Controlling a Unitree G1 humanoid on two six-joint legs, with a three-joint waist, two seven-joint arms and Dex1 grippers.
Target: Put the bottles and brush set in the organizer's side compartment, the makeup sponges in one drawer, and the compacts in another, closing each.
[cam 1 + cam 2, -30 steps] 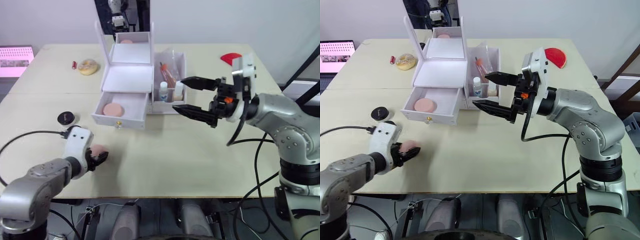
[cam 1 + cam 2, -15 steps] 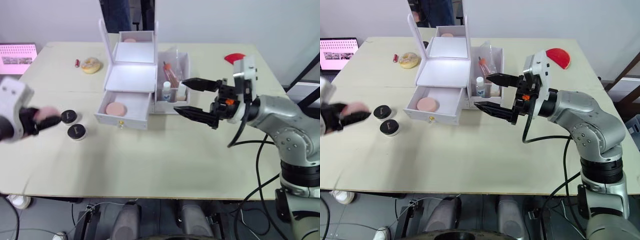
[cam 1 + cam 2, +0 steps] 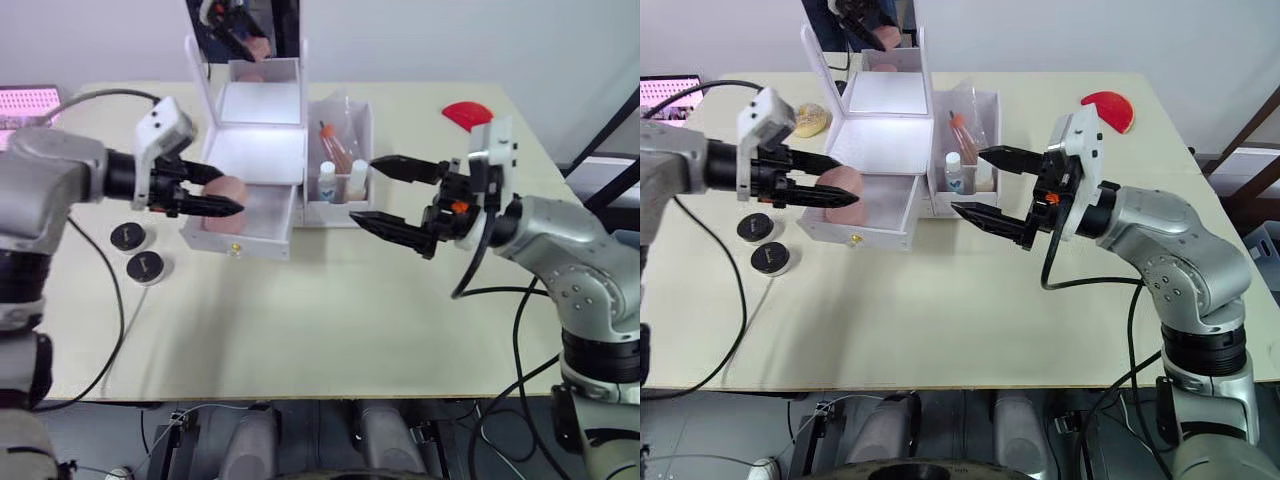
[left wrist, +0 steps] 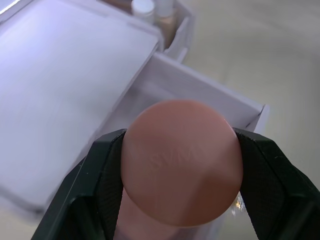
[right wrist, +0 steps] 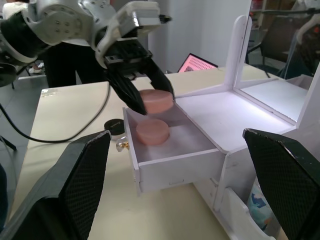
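My left gripper (image 3: 232, 193) is shut on a pink makeup sponge (image 4: 182, 160) and holds it just above the open lower drawer (image 5: 172, 162) of the white organizer (image 3: 262, 150). A second sponge (image 5: 152, 131) lies inside that drawer. The side compartment (image 3: 362, 130) holds two small bottles (image 3: 327, 183) and the brush set (image 3: 336, 148). Two black compacts (image 3: 128, 237) (image 3: 146, 266) lie on the table left of the drawer. Hovering open in front of the side compartment is my right gripper (image 3: 362, 189), holding nothing.
The organizer's mirror lid (image 3: 245, 40) stands upright at the back. A red object (image 3: 463, 115) lies at the back right, a yellowish round item (image 3: 812, 120) at the back left. A pink screen (image 3: 25, 100) sits at the far left edge. A black cable (image 3: 100, 330) trails over the left table.
My left arm has swung from the table's left side up and right, carrying the sponge to over the open drawer. The right gripper has stayed open in about the same place.
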